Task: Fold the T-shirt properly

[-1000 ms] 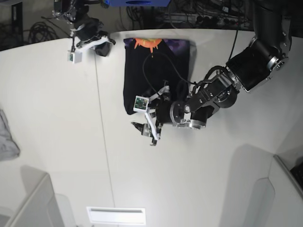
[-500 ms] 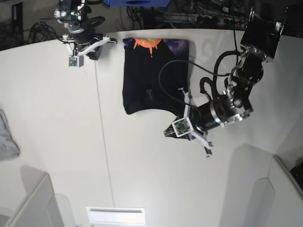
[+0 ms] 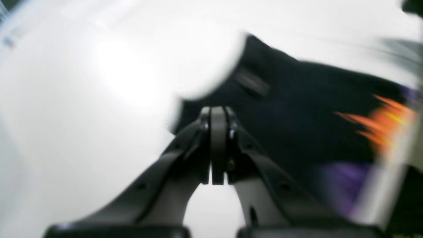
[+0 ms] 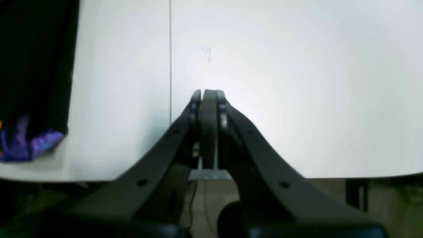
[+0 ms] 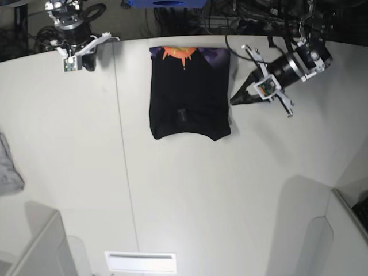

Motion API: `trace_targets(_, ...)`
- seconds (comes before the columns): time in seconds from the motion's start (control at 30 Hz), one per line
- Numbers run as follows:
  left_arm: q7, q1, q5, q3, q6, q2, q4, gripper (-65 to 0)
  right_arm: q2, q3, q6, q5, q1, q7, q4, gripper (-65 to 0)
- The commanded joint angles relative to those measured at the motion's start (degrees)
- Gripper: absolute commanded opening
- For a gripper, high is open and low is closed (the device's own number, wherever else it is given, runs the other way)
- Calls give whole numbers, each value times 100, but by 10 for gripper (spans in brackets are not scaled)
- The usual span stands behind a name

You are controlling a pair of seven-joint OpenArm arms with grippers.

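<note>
The T-shirt [image 5: 188, 92] lies folded into a black rectangle at the back of the white table [image 5: 201, 190]. Its orange and purple print shows at the far end. My left gripper [image 5: 234, 102] is shut and holds nothing. Its tips point at the shirt's right edge, close beside it. The blurred left wrist view shows the left gripper [image 3: 213, 114] shut, with the T-shirt [image 3: 297, 109] just beyond it. My right gripper [image 5: 88, 61] hovers shut near the table's far left corner, well apart from the shirt. In the right wrist view the right gripper [image 4: 206, 94] is shut and empty, with the T-shirt [image 4: 36, 66] at the left.
A small grey cloth [image 5: 8, 167] lies at the table's left edge. A thin seam [image 5: 123, 161] runs front to back across the table. A white box [image 5: 141, 261] sits at the front edge between grey panels [image 5: 34, 247]. Cables hang behind the table.
My left gripper has shut and swung away from the shirt's near edge, back and to the right. The right arm has drawn further towards the far left corner.
</note>
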State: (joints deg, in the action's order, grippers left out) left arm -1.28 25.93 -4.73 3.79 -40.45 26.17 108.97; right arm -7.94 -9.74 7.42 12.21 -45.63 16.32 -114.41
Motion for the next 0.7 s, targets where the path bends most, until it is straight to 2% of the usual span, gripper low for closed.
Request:
trace_targets(0.0,352,189,-138,223,45,60,105,-650,-133,-15,-8,23,-163,-194,-97,-650)
trace_targets(0.13,625,980,-129,671,45,42,105,-650,-485,-24,-8,23,-549,-405,-97,-650)
trace_targets(0.33,862,2053,-129,759,45,42,-62,-650,-792,-59,-8,23,-1112,-370,-97,-650)
trace_targets(0.43,862,2369,-129,742,45,16,-299,-650,-819,-50,-8,23,-1499,-370,-97,-650)
trace_targets(0.53,862,2598,-120,733,45,-187,-545,-650,-819,-6,-8,14,-1815,-335,-97,-650)
trace_targets(0.67,862,2993,328,715,45,-450,-879,-650,-819,-6,1,14,-1947,404,-80,-650)
